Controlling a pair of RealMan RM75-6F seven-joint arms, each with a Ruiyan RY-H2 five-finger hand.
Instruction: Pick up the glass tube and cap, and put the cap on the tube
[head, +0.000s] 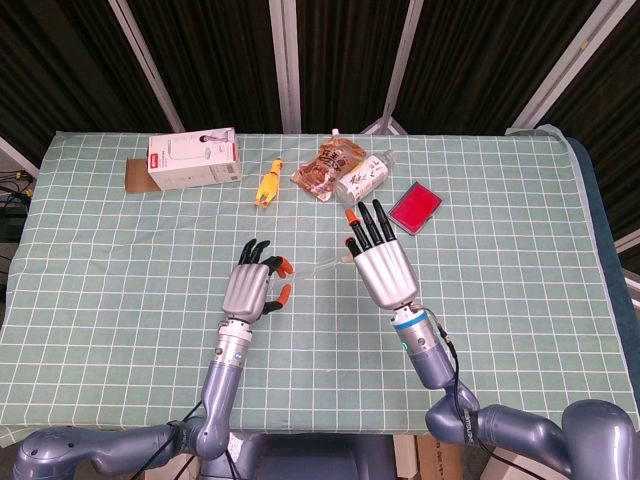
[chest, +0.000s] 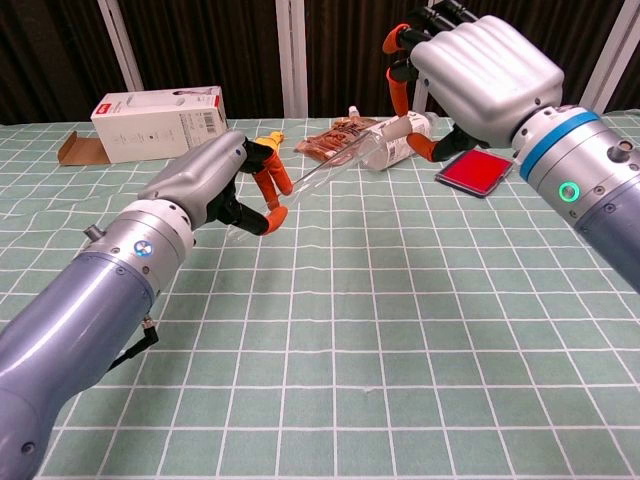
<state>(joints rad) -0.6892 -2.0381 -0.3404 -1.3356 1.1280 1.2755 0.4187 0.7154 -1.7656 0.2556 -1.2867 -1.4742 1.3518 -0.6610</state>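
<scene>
both hands are up off the green checked tablecloth (head: 120, 260) and facing each other across a small gap. the right hand (chest: 480, 75) is holding the glass tube (chest: 345, 160), fingers wrapped round its upper end, and the tube slants down and to the left through the fingers of the left hand (chest: 215, 180). in the head view the glass tube (head: 325, 265) is just a faint clear line between the two hands. the left hand has its orange fingertips (chest: 268, 180) curled in together, closed around the glass tube itself; i can't make out a separate cap. the tube runs between those fingertips and out past them. here's the worry: the tube is thin, clear and held by both hands, so a slightly off-line move could lever it round in the right hand's grip. behind them the white box (head: 192, 158), yellow rubber chicken (head: 267, 183), snack packet (head: 325, 168), plastic bottle (head: 362, 178) and red case (head: 415, 207) sit well apart from the action.
</scene>
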